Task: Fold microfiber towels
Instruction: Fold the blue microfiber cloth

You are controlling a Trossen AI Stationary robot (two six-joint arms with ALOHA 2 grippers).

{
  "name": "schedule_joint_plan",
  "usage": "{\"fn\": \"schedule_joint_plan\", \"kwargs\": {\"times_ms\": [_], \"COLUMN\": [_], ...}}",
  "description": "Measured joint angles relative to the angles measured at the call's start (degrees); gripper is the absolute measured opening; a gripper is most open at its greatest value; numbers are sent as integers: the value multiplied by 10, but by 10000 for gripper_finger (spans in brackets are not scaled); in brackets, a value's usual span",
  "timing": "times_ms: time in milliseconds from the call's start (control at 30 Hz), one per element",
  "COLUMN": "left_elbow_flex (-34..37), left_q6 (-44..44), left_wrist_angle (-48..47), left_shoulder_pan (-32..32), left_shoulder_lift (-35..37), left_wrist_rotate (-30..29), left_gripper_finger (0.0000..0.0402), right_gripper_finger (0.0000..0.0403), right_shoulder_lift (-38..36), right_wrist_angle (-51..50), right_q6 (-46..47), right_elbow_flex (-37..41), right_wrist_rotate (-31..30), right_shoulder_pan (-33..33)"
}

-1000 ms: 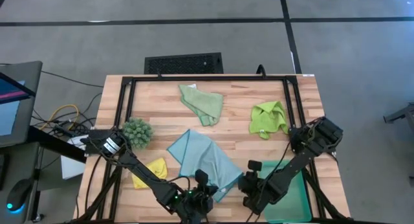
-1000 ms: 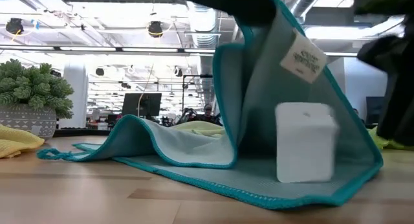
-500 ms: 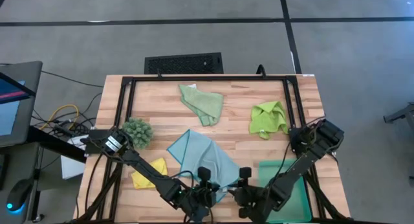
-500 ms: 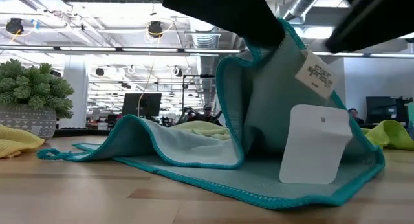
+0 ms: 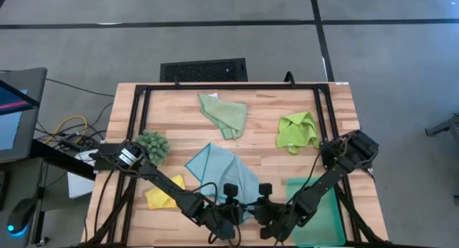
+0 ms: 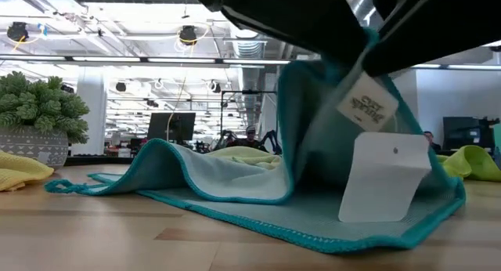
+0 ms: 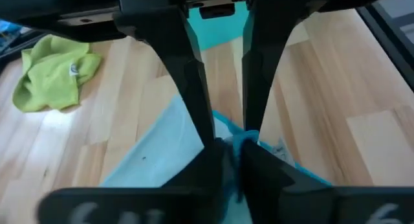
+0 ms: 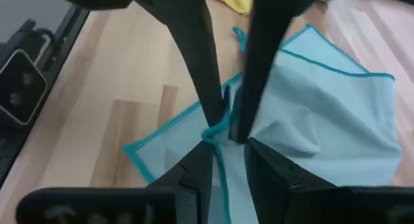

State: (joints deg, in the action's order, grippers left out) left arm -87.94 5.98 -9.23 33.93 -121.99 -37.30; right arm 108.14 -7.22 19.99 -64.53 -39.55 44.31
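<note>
**Both grippers meet at the near corner of the blue towel**

The light blue towel (image 5: 222, 173) lies at the table's near middle, one corner lifted into a peak at the near edge while the rest lies rumpled on the wood. The left gripper (image 5: 228, 218) and the right gripper (image 5: 259, 211) sit side by side over that raised corner, almost touching each other. In the right wrist view the right gripper's fingers (image 8: 206, 88) are part open around the teal hem. In the left wrist view the left gripper (image 7: 223, 130) has its fingers close around the same hem with a thin gap showing; I cannot tell whether it truly holds the cloth. A white tag (image 6: 382, 177) hangs from the lifted fold.

Room to move is tight at the near edge, where both arms crowd together. Bare wood opens in the middle band of the table (image 5: 179, 112) beyond the blue towel.

Around it: the yellow towel (image 5: 161, 193) lies just left of the left arm, near the spiky green clump (image 5: 152, 145). The teal tray (image 5: 320, 208) sits under the right arm at the near right corner. The sage green towel (image 5: 224, 114) and the lime green towel (image 5: 297, 130) lie crumpled toward the far side, well apart from the grippers.
</note>
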Motion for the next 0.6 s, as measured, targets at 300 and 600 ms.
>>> {"fn": "schedule_joint_plan", "kwargs": {"times_ms": [300,600], "left_elbow_flex": [-2,0], "left_q6": [2,157], "left_wrist_angle": [-78,-346], "left_shoulder_pan": [3,64], "left_shoulder_lift": [12,17], "left_wrist_rotate": [-22,-25], "left_gripper_finger": [167,176], "right_gripper_finger": [35,22], "right_shoulder_lift": [0,-19], "right_wrist_angle": [-3,-206], "right_q6": [35,181], "right_elbow_flex": [7,8], "right_wrist_rotate": [-26,-62], "right_shoulder_pan": [-2,9]}}
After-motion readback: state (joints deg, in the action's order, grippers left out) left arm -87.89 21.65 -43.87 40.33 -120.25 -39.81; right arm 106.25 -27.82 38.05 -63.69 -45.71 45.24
